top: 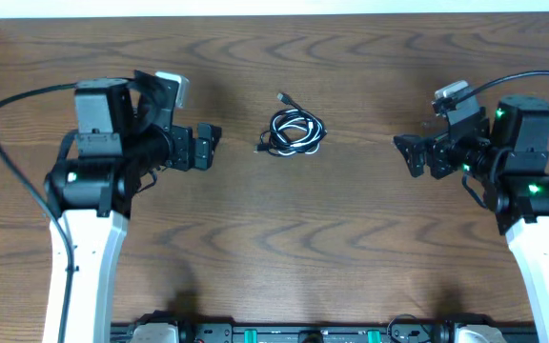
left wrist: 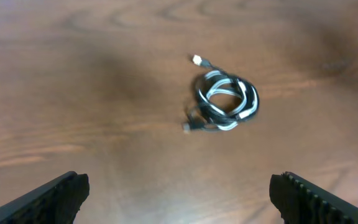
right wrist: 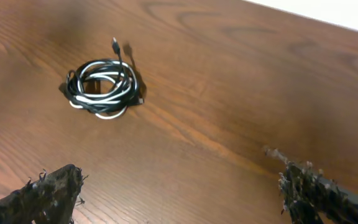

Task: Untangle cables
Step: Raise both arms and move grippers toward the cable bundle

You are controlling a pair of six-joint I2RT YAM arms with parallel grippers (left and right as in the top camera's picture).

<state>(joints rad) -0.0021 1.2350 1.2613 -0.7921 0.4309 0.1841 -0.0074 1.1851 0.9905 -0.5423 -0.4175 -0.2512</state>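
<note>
The cables (top: 294, 131) lie in one small coiled bundle of black and white cords at the middle of the wooden table, with a plug end sticking out toward the far side. The same cables (left wrist: 225, 101) show ahead in the left wrist view, and the cables (right wrist: 102, 87) sit at the upper left of the right wrist view. My left gripper (top: 208, 145) hovers to the left of the bundle, open and empty. On the other side, my right gripper (top: 410, 154) is also open with nothing in it, well apart from the bundle.
The wooden table (top: 274, 248) spans the whole view. Thick black cords (top: 8, 143) run from the arms. A white edge lies beyond the table's far side (right wrist: 328, 15).
</note>
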